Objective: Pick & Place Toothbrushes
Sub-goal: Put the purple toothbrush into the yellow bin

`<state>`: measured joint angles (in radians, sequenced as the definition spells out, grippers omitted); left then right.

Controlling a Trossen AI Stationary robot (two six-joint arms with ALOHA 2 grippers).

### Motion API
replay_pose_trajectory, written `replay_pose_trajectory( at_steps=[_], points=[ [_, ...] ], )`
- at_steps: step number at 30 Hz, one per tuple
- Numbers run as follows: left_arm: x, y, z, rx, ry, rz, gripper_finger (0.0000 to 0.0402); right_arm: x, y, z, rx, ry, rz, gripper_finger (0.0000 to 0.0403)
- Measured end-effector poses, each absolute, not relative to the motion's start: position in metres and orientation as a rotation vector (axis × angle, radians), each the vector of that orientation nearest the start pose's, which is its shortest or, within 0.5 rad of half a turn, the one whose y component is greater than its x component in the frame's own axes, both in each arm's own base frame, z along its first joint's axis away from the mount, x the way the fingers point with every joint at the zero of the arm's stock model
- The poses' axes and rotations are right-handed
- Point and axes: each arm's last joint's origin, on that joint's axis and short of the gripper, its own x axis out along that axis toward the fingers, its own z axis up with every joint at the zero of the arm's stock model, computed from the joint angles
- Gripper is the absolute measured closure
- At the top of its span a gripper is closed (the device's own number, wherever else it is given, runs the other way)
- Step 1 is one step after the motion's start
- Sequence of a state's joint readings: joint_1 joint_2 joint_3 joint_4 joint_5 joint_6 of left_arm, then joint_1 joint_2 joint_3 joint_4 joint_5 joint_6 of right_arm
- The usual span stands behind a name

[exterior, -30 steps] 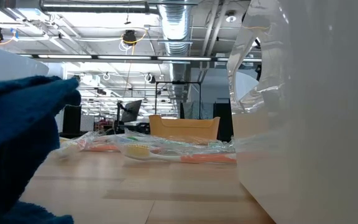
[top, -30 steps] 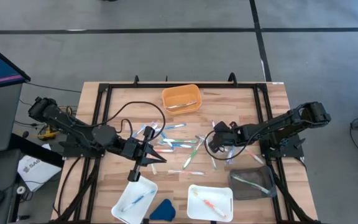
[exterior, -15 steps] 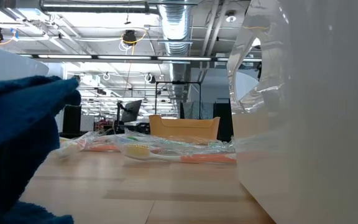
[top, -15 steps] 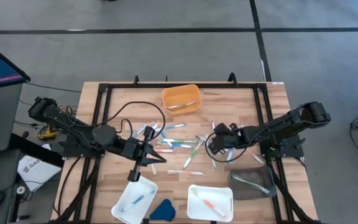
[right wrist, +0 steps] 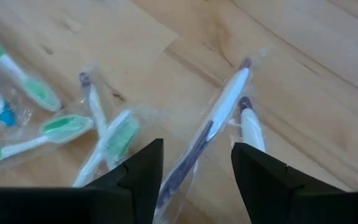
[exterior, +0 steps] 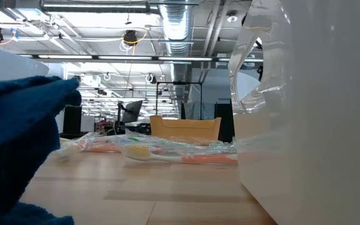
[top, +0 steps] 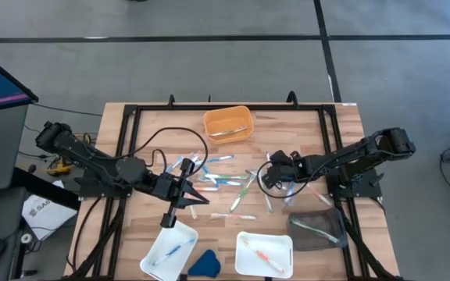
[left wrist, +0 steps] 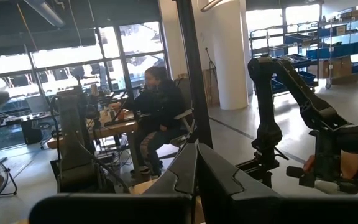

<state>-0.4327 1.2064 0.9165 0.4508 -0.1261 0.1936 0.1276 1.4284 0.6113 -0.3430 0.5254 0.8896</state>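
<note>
Many wrapped toothbrushes (top: 225, 181) in blue, green, orange and white lie scattered flat on the middle of the wooden table; they also show in the low view (exterior: 167, 153). My right gripper (top: 266, 178) is open and tilted down over the right side of the scatter. In the right wrist view my right gripper (right wrist: 197, 168) has one finger on either side of a white-and-purple wrapped toothbrush (right wrist: 219, 115), above it. My left gripper (top: 194, 195) is shut and empty at the left of the scatter, its fingers level in the left wrist view (left wrist: 196, 168).
An orange basket (top: 226, 123) stands at the far middle. Two white trays (top: 158, 257) (top: 283, 248) and a grey tray (top: 303, 234) line the near edge, each with a toothbrush in it. A dark-blue wedge (top: 204, 263) lies between the white trays. A person sits beyond the table (left wrist: 157, 118).
My right gripper has edged a little toward the table's left edge, over the scattered toothbrushes, staying open.
</note>
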Motion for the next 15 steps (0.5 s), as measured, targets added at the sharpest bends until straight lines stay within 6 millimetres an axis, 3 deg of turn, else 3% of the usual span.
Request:
replay_pose_trajectory(
  at_steps=[6, 15],
  points=[
    [0.249, -0.111, 0.353, 0.147, -0.184, -0.29, 0.0396, 0.23, 0.027, 0.142, 0.412, 0.846, -0.759, 0.0215],
    [0.249, -0.111, 0.353, 0.147, -0.185, -0.29, 0.0396, 0.231, 0.013, 0.143, 0.398, 0.832, -0.816, 0.0216]
  ],
)
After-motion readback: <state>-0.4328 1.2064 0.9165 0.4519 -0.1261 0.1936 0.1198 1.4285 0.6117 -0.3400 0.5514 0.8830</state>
